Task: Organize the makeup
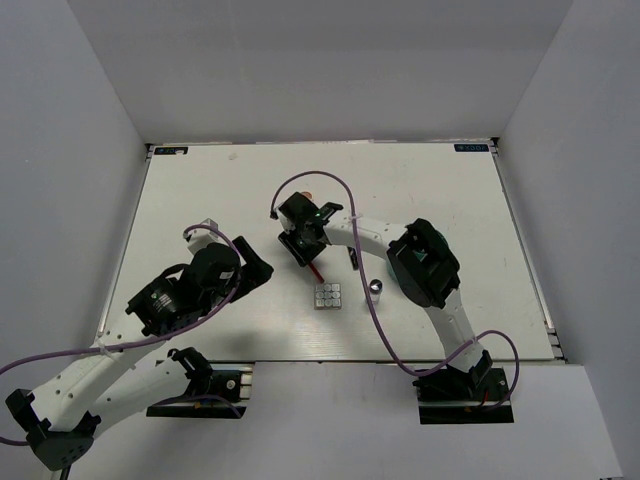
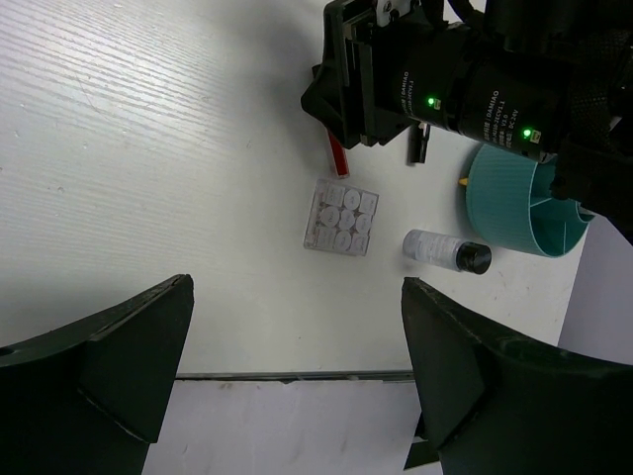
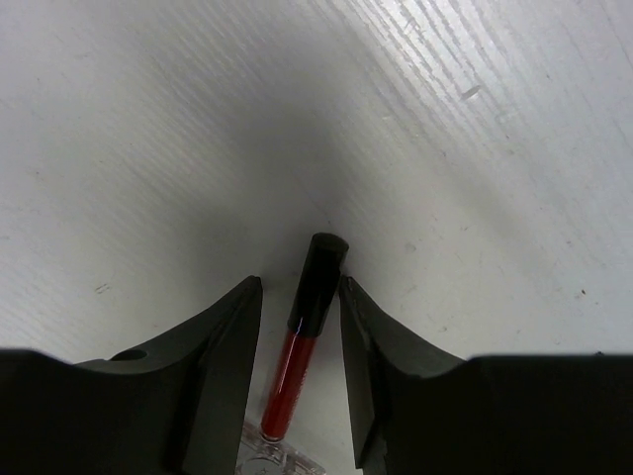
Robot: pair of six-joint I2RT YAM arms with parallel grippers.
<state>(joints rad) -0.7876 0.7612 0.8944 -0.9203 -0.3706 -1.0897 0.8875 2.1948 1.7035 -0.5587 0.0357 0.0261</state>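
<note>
A thin red-and-black pencil [image 3: 309, 327] lies on the white table between the fingers of my right gripper [image 3: 302, 287]. The right finger touches its black cap, while a narrow gap remains at the left finger, so the gripper is open. From above, the pencil [image 1: 316, 270] pokes out below the right gripper [image 1: 305, 250]. The square palette [image 1: 327, 296] with white pans lies just beyond the pencil's red end, and a black-capped vial [image 1: 376, 289] and a black tube [image 1: 353, 257] lie to its right. My left gripper [image 2: 297, 366] hangs wide open and empty over the left part of the table.
A teal round divided tub [image 2: 524, 213] stands behind the vial [image 2: 445, 249], mostly under the right arm. The palette [image 2: 341, 218] lies to the right of the left gripper. The table's near edge [image 2: 297, 376] shows between the left fingers. Grey walls enclose the table.
</note>
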